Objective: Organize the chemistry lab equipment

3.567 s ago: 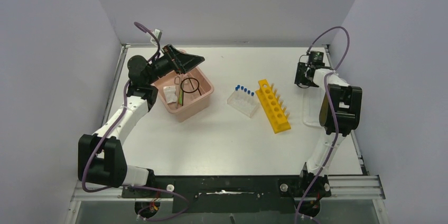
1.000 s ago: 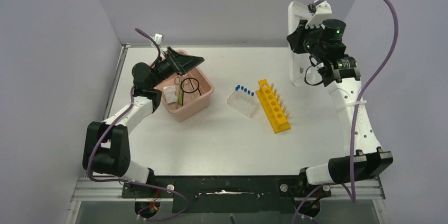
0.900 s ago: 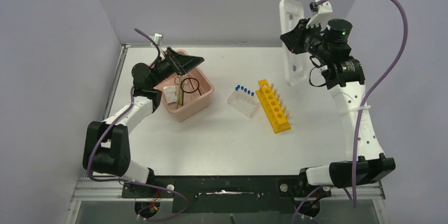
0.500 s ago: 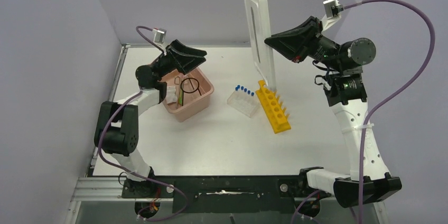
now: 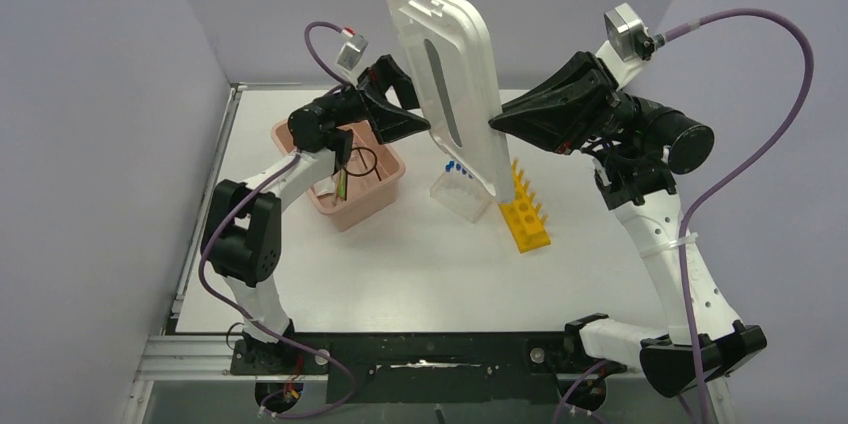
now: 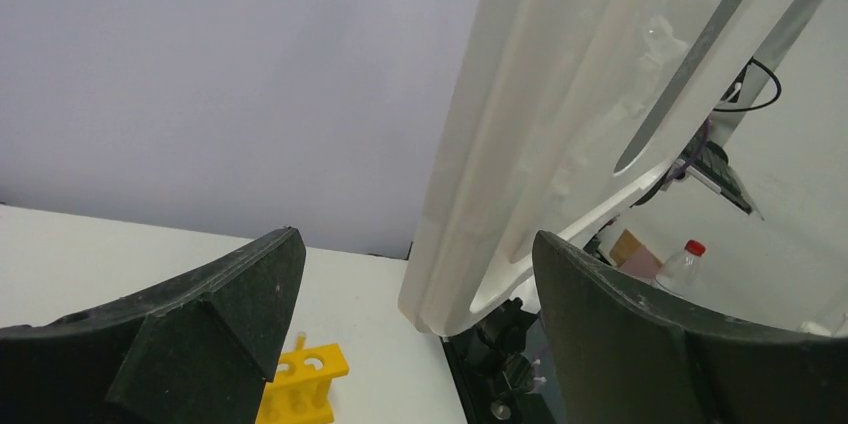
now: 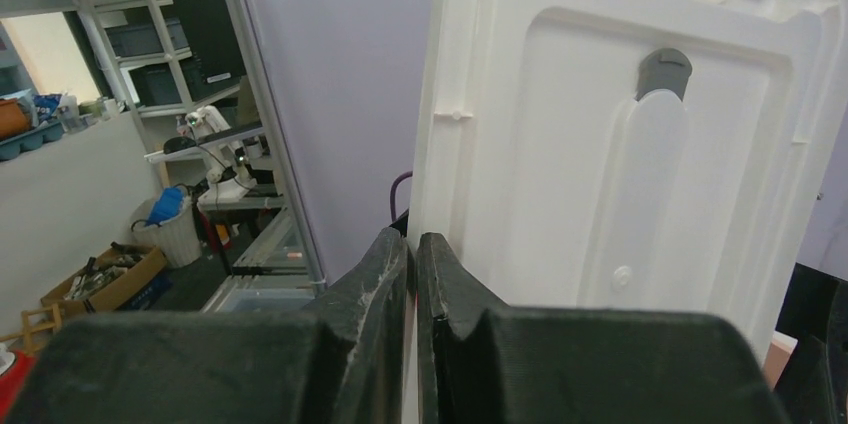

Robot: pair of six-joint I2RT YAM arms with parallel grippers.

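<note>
- The table is white, and both arm bases sit at its near edge.
- The yellow rack lies on the table, right of the middle. Its far end is hidden behind the lid.
- The clear rack stands just beside the yellow rack, on its left. The tubes with blue caps stand in it.
- The pink tub sits on the table to the left, apart from the racks. The black ring and the thin sticks lie inside it.
- The right gripper is up in the air over the racks. Its jaws are clenched on the edge of the white lid.
- The lid stands almost upright, high above the table.
- The left gripper is raised over the tub, by the lid's left side. Its jaws are spread wide and hold nothing. The lid's edge shows between them, but I cannot tell if they touch it.
- A pale purple wall stands behind it all.
</note>
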